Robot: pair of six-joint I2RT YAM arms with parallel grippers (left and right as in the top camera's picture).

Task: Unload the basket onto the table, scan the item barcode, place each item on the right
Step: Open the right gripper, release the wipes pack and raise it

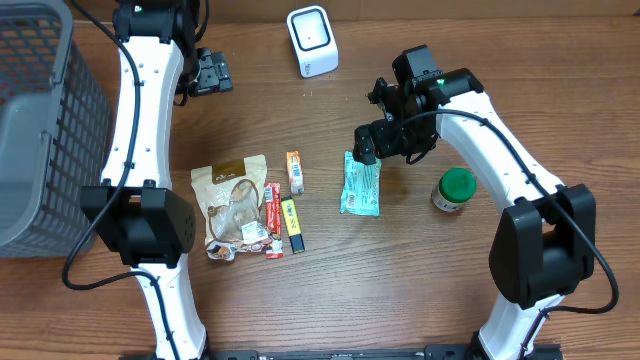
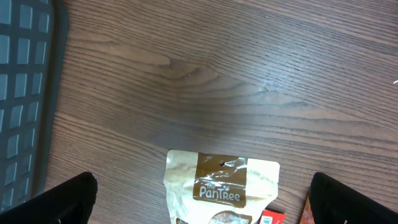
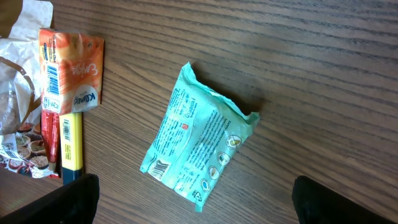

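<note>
A teal snack packet lies flat on the wooden table, its barcode face up at its lower left corner. In the overhead view the teal packet sits mid-table, and my right gripper hovers just behind it. That right gripper is open, and nothing lies between its dark fingertips. The white barcode scanner stands at the back of the table. My left gripper is at the back left. The left gripper is open and empty, looking down at a PanTree pouch.
A grey mesh basket fills the left edge. The PanTree pouch, a red bar, a yellow bar and an orange box lie together left of centre. A green-lidded jar stands right of the packet.
</note>
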